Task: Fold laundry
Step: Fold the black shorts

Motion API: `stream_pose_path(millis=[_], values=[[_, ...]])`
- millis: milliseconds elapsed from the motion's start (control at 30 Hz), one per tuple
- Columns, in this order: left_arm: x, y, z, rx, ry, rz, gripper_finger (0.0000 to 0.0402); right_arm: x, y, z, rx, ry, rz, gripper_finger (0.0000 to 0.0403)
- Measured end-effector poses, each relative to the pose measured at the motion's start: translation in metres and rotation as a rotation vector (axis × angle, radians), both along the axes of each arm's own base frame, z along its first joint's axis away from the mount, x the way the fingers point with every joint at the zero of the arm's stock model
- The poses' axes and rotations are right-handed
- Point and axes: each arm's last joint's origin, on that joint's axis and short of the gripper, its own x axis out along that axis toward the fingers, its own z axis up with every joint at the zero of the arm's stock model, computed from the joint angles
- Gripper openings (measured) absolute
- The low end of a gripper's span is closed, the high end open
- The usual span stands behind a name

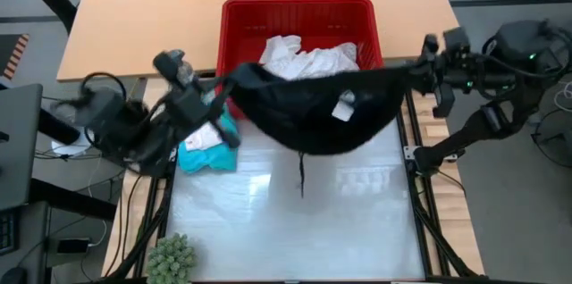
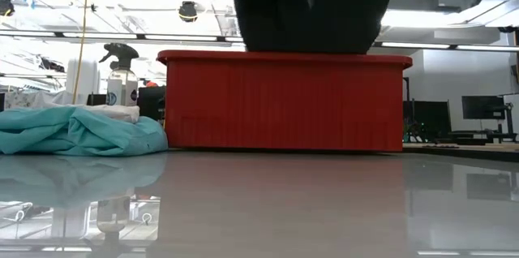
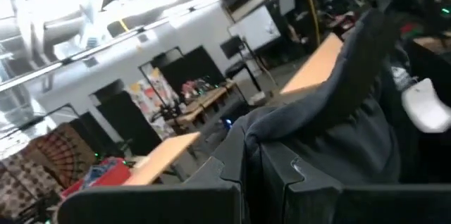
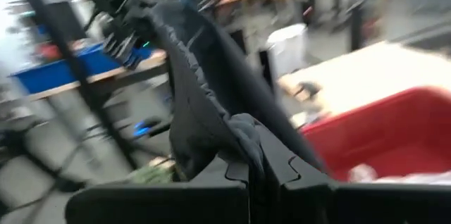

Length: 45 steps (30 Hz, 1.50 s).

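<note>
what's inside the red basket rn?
White garments lie in the red basket. The black garment, stretched between the left end effector and the right end effector, hangs over the basket's near side, hiding whatever lies beneath it.

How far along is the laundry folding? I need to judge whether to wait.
Partway. Two garments look folded: the teal one and a white one lie stacked on the table beside the red basket, and white garments sit in the basket. In hand: the black shorts, stretched in the air between the left gripper and right gripper, both shut on it. Laying out and folding remain.
</note>
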Motion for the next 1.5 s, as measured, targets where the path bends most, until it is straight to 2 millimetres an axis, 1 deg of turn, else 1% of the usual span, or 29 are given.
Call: stream_pose_path(millis=[67,133,300,433,500,633,733,833,900,967,1033,1133,1167,1233,1300,1400,1500], values=[[-0.007,-0.014,-0.001,-0.017,0.009,-0.029,0.0000,0.005,0.009,-0.005,0.049,0.046,0.054,0.0028],[-0.015,-0.028,-0.001,-0.067,-0.023,-0.075,0.0000,0.013,0.019,-0.010,0.112,0.090,0.104,0.0028],[-0.034,-0.056,-0.001,-0.222,-0.149,-0.220,0.0000,0.035,0.054,-0.020,0.195,0.181,0.243,0.0028],[-0.045,-0.069,-0.002,-0.331,-0.218,-0.290,0.0000,0.046,0.078,-0.025,0.262,0.222,0.312,0.0028],[-0.048,-0.073,-0.003,-0.376,-0.251,-0.327,0.0000,0.046,0.088,-0.025,0.306,0.231,0.351,0.0028],[-0.054,-0.083,-0.008,-0.466,-0.288,-0.389,0.0000,0.049,0.110,-0.020,0.371,0.168,0.409,0.0028],[-0.065,-0.098,-0.019,-0.488,-0.238,-0.455,0.0000,0.059,0.137,-0.021,0.365,0.131,0.457,0.0029],[-0.078,-0.113,-0.029,-0.552,-0.215,-0.538,0.0000,0.073,0.171,-0.031,0.303,0.126,0.474,0.0029],[-0.087,-0.120,-0.034,-0.625,-0.215,-0.603,0.0000,0.084,0.192,-0.040,0.300,0.120,0.454,0.0029],[-0.095,-0.126,-0.038,-0.733,-0.235,-0.659,0.0000,0.094,0.210,-0.046,0.344,0.111,0.449,0.0029],[-0.101,-0.132,-0.039,-0.881,-0.250,-0.754,0.0000,0.101,0.225,-0.050,0.414,0.095,0.461,0.0029],[-0.102,-0.138,-0.039,-1.132,-0.248,-0.900,0.0000,0.106,0.243,-0.054,0.465,0.071,0.486,0.0029],[-0.101,-0.138,-0.039,-1.196,-0.241,-0.933,0.0000,0.105,0.248,-0.054,0.473,0.061,0.498,0.0029],[-0.094,-0.136,-0.040,-1.267,-0.229,-0.960,0.0000,0.101,0.252,-0.051,0.481,0.039,0.517,0.0029],[-0.086,-0.130,-0.043,-1.288,-0.224,-0.927,0.0000,0.093,0.249,-0.046,0.475,0.019,0.505,0.0029],[-0.077,-0.110,-0.049,-1.346,-0.231,-0.803,0.0000,0.079,0.233,-0.039,0.451,0.011,0.405,0.0029],[-0.073,-0.079,-0.058,-1.439,-0.255,-0.612,0.0000,0.066,0.208,-0.039,0.465,0.042,0.204,0.0029]])
